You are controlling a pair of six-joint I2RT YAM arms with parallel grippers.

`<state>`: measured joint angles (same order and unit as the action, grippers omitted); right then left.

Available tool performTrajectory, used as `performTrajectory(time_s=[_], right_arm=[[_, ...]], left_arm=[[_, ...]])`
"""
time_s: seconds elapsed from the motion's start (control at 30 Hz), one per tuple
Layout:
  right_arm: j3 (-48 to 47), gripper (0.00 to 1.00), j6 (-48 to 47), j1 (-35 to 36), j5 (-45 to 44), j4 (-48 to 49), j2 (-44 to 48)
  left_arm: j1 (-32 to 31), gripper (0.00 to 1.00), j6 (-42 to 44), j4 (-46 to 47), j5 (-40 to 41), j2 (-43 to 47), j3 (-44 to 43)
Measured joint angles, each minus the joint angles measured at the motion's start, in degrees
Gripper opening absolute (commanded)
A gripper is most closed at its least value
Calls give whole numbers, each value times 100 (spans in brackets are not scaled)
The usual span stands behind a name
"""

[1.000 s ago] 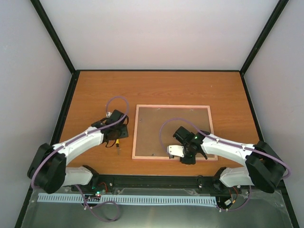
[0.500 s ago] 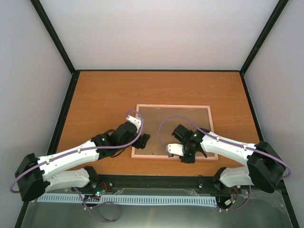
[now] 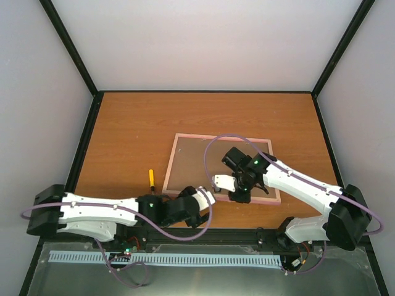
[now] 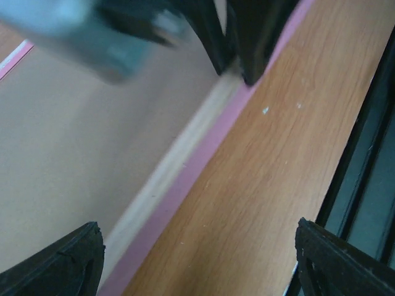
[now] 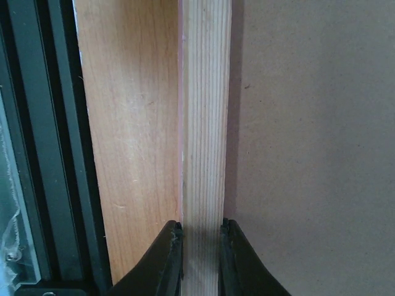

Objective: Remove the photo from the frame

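The pink frame (image 3: 222, 137) lies face down with its brown backing board (image 3: 203, 163) up, its near edge raised off the table. The photo is hidden under the board. My right gripper (image 3: 239, 196) is shut on the frame's near rail; in the right wrist view the gripper (image 5: 202, 231) clamps the pale wooden rail (image 5: 207, 123) beside the board (image 5: 308, 154). My left gripper (image 3: 196, 213) is open and empty, low over the table just in front of the frame's near edge. In the left wrist view the gripper (image 4: 197, 237) faces the pink edge (image 4: 203, 166).
A yellow-handled screwdriver (image 3: 151, 179) lies on the table left of the frame. The black rail (image 3: 203, 234) runs along the table's near edge, close behind my left gripper. It shows in the left wrist view (image 4: 364, 154) too.
My left arm swung from the frame's left side down to its near edge, leaving the screwdriver on the table. My right gripper lifted the frame's near edge and the frame turned slightly.
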<state>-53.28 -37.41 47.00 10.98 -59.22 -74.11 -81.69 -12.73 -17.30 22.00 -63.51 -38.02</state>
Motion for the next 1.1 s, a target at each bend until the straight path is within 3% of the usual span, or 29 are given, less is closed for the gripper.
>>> performTrajectory(time_s=[0.17, 0.37, 0.57, 0.83, 1.1], right_arm=[[-273, 3, 0, -81, 190, -264, -15], [-391, 3, 7, -85, 323, -444, -17], [-514, 3, 59, -87, 426, -538, -76], [-577, 3, 144, -96, 564, -579, -94], [-625, 3, 232, -101, 678, -597, -94]], left_arm=[[-295, 85, 778, -20, 577, -715, -129], [-313, 84, 2181, 422, 1163, -925, -127], [-319, 70, 3294, 933, 1375, -1655, -271], [-323, 58, 3919, 1379, 1799, -2347, -387], [-269, 33, 4339, 1753, 2181, -2675, -551]])
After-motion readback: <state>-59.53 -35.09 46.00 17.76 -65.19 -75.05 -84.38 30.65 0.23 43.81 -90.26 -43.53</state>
